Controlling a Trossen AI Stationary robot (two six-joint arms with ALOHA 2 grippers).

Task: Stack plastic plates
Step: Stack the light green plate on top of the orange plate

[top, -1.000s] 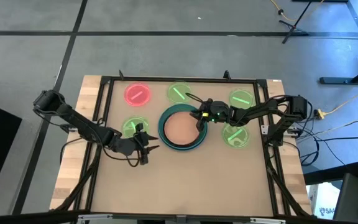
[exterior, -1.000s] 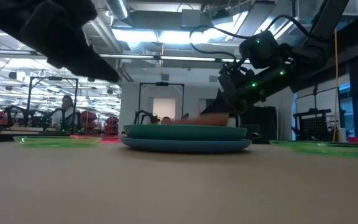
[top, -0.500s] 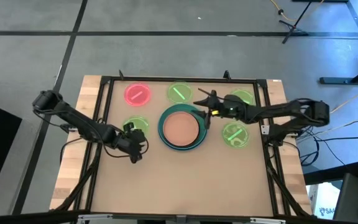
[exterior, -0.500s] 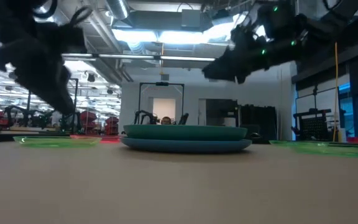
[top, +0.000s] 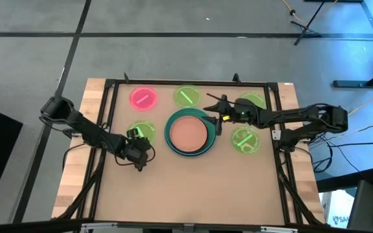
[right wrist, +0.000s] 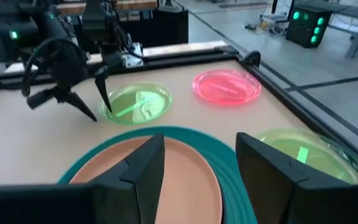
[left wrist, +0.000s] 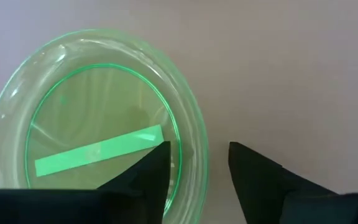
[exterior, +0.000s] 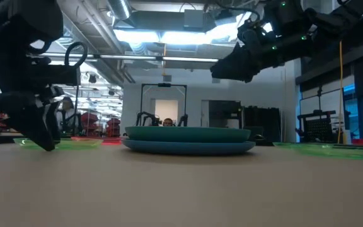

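Since a second ago, the right gripper (top: 214,114) has lifted off the peach plate and drawn back to hover at the stack's right rim, while the left gripper (top: 140,157) has tipped downward at the near edge of a green plate. Table (top: 193,188) carries the central stack: blue plate (exterior: 188,147) at the bottom, teal plate (top: 171,123) on it, peach plate (top: 188,135) seated inside on top; a black plate's rim is visible beneath the peach plate. Five small plates lie single around it: the pink-red plate (top: 143,98) at the far left, one green plate (top: 186,96) behind the stack, two more to its right, and the left green plate (top: 141,130) beside the left gripper. Right gripper's fingers (right wrist: 143,168) stand apart and empty above the peach plate. Left gripper's fingers (left wrist: 146,174) are parted, straddling the left green plate's rim, not yet closed. Judgement: the medium stage appears complete and small-plate collection is beginning. Next move calls for closing on that rim, lifting cleanly, and centring the plate on the peach plate.
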